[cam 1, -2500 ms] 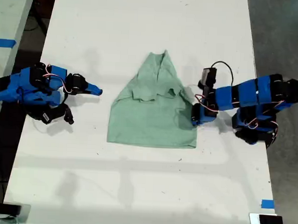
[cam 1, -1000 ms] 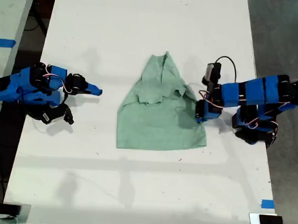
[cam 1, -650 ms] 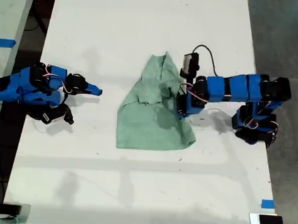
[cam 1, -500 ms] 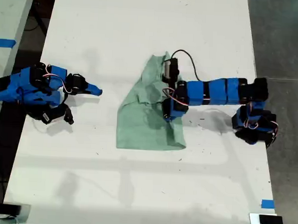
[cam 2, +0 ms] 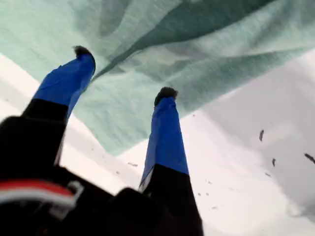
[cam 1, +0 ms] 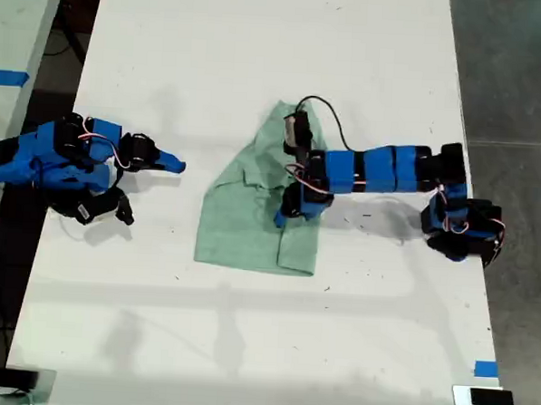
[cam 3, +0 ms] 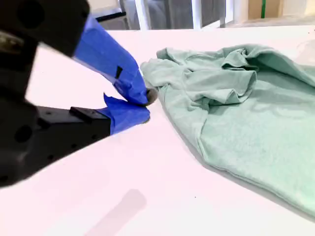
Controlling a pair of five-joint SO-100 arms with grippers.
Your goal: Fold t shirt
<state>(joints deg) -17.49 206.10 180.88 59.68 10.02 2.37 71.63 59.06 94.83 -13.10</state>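
The pale mint-green, rumpled cloth t shirt (cam 1: 252, 211) lies mid-way across the white worktop (cam 1: 260, 57), one side doubled over onto its middle. My first gripper (cam 1: 286, 212) hangs over that folded part, reaching in from the exterior view's right; in its wrist view the blue fingers (cam 2: 165, 132) stand spread apart with the cloth beyond their tips and nothing between them. My second gripper (cam 1: 174, 165) rests well apart at the exterior view's left, its jaws closed on nothing, the shirt's edge near its tips.
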